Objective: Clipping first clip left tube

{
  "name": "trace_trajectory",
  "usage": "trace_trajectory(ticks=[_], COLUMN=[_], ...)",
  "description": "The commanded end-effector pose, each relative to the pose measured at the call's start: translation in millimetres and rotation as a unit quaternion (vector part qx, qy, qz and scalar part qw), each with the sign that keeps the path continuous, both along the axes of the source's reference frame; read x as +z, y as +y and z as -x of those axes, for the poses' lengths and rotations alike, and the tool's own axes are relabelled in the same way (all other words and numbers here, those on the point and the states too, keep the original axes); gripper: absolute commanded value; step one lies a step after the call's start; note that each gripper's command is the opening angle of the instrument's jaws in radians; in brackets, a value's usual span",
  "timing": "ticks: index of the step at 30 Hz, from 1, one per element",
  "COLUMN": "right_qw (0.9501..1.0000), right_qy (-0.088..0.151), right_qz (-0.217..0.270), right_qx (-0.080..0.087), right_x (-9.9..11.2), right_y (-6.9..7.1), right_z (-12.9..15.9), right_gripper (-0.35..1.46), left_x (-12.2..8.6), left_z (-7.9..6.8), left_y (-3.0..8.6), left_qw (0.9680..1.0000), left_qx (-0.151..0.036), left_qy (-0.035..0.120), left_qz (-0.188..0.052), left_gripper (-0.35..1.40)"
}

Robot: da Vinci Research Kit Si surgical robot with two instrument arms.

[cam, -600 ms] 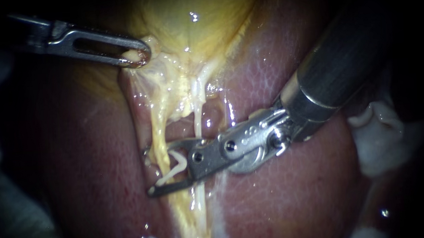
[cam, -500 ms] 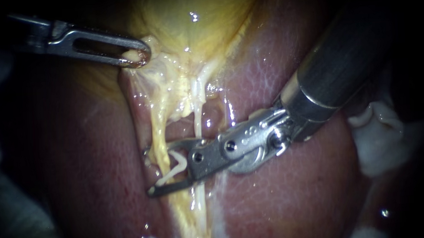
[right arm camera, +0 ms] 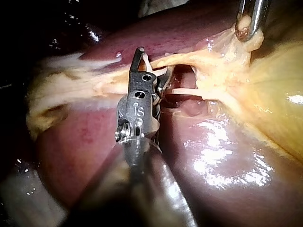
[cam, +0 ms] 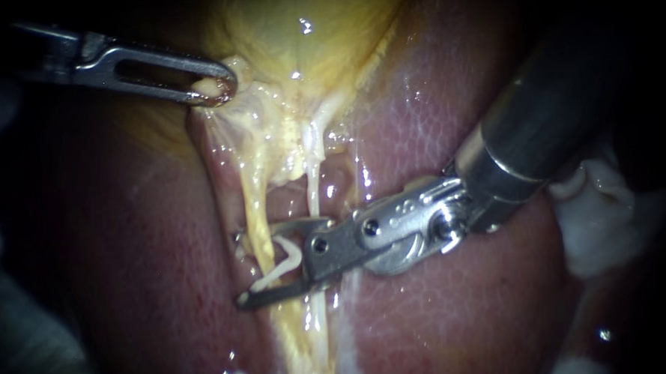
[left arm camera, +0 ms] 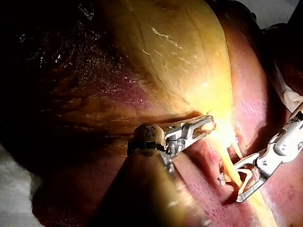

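Observation:
My right instrument (cam: 240, 267) comes in from the upper right, its jaws open and carrying an open white clip (cam: 280, 264). The yellow left tube (cam: 258, 239) runs down between those jaws, inside the clip's V. The thinner, whitish right tube (cam: 312, 192) passes just behind the jaws' hinge. My left instrument (cam: 220, 91) is shut on pale tissue at the gallbladder's (cam: 304, 31) lower end and holds it up to the left. In the left wrist view its jaws (left arm camera: 204, 125) pinch the yellow tissue. In the right wrist view the clip jaws (right arm camera: 144, 64) straddle the strand.
Dark red liver (cam: 458, 309) lies on both sides of the tubes. Smooth whitish tissue sits at the right, under the right instrument's shaft. Wet yellow fatty tissue (cam: 271, 137) fans out between the gallbladder and the tubes.
My right instrument has shifted slightly right and down, its open jaws still around the left tube. The left instrument has held still.

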State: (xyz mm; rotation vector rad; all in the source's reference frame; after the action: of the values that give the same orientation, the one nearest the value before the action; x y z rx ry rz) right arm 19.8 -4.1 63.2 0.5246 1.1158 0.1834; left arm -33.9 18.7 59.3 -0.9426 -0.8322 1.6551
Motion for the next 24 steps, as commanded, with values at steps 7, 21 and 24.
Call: trace_trajectory(ticks=[7,21,24], right_qw=[0.9931,0.9609,0.9511], right_qy=[0.003,0.03,0.042], right_qz=[-0.116,-0.275,-0.305], right_qx=[0.015,0.016,0.025], right_x=[0.4,1.0,1.3], right_y=[0.2,0.2,0.1], right_z=[0.5,0.7,0.7], right_gripper=[0.48,0.48,0.48], left_x=[0.0,0.0,0.0], left_z=[0.0,0.0,0.0], left_y=[0.0,0.0,0.0], left_qw=[1.0,1.0,1.0], left_qx=[0.0,0.0,0.0], left_qy=[0.0,0.0,0.0], left_qz=[0.0,0.0,0.0], left_gripper=[-0.35,-0.35,-0.35])
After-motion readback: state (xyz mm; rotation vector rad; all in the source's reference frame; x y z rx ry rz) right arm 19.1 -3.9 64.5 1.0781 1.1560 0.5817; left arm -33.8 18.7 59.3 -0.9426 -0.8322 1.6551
